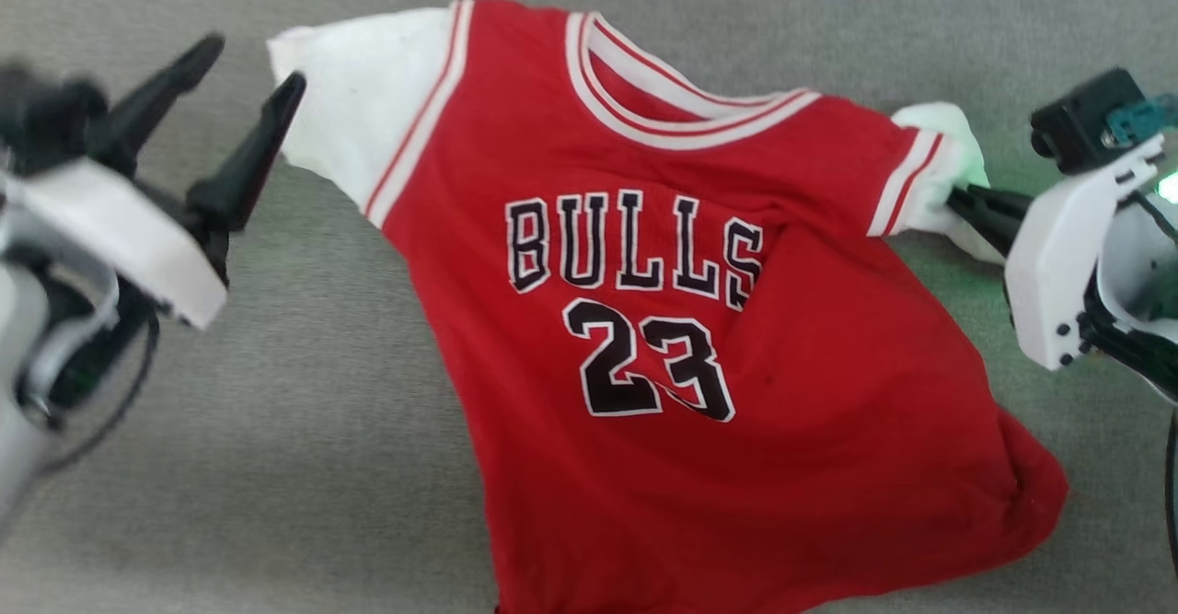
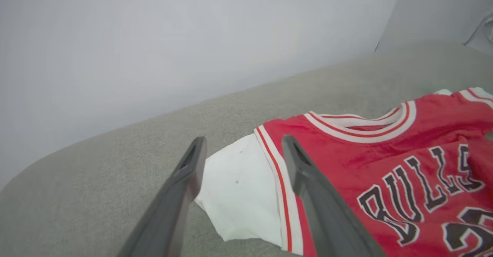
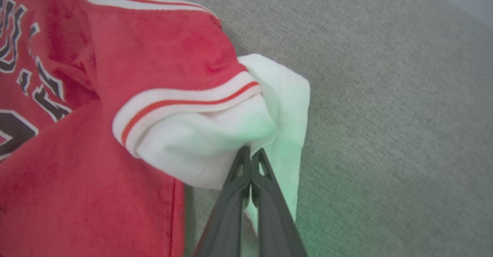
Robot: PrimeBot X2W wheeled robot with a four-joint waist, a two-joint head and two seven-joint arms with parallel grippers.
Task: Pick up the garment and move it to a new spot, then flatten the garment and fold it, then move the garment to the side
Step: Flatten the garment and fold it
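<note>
The red garment (image 1: 699,319) lies front up on the grey surface, "BULLS 23" showing, its lower right corner bunched. My left gripper (image 1: 253,62) is open beside the white left sleeve (image 1: 359,108), not touching it; in the left wrist view its fingers (image 2: 188,172) frame that sleeve (image 2: 242,187) from above. My right gripper (image 1: 957,202) is shut on the crumpled white right sleeve (image 1: 939,149). The right wrist view shows the fingertips (image 3: 251,155) pinching the sleeve fabric (image 3: 215,141) below the striped trim.
A grey fabric surface (image 1: 276,430) spreads under the garment on all sides. A pale wall (image 2: 154,49) rises behind its far edge in the left wrist view. Green light from the right wrist tints the sleeve and the cloth near it.
</note>
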